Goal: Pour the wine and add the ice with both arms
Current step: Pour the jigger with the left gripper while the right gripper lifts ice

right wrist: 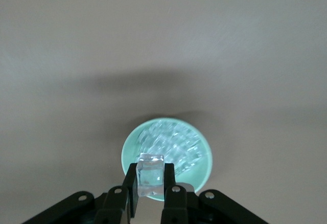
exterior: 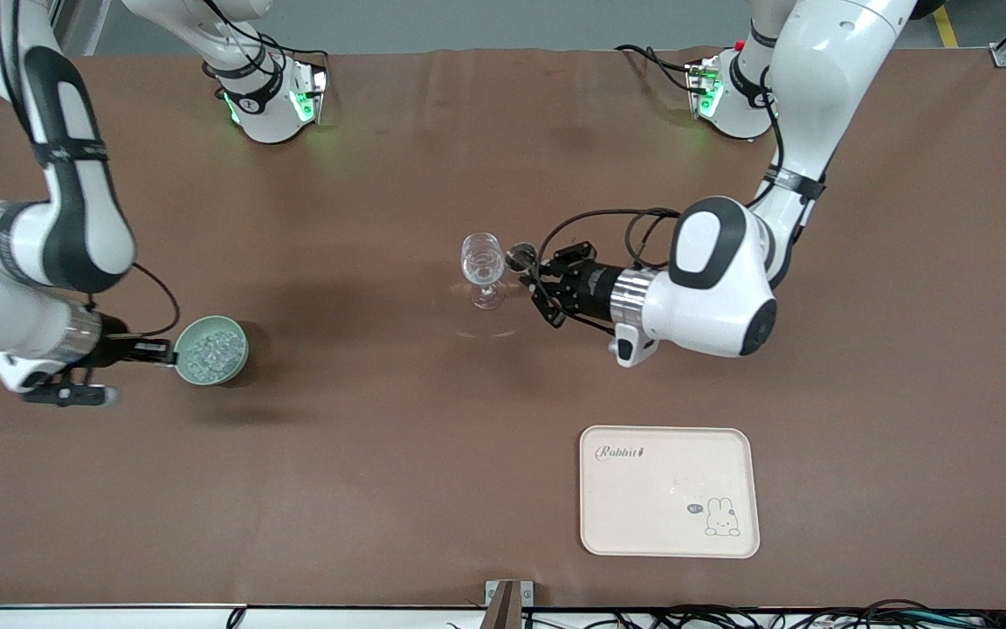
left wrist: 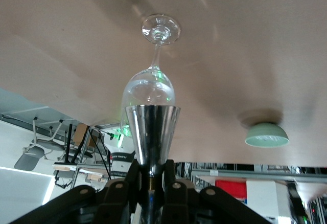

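The right pincer hung over the pale green bowl, clamped shut on a single ice cube that sat squarely between its two fingers, a clear, whitish block seen plainly in the right wrist view. Below it the rest of the ice lay heaped in the bowl, which stood on the brown worktop toward the right arm's end. The left pincer was closed on a shiny metal cone-shaped cup (a jigger, by its look), held by its narrow end with the wide mouth turned toward the bowl of the clear stemmed glass. In the front view the cup's round mouth sat just beside the glass's rim, though whether the two touched could not be told. The glass stood upright on its foot near the middle of the worktop, well apart from the green bowl. A cream tray with a rabbit drawing lay flat on the worktop nearer to the front camera than the glass, toward the left arm's end.
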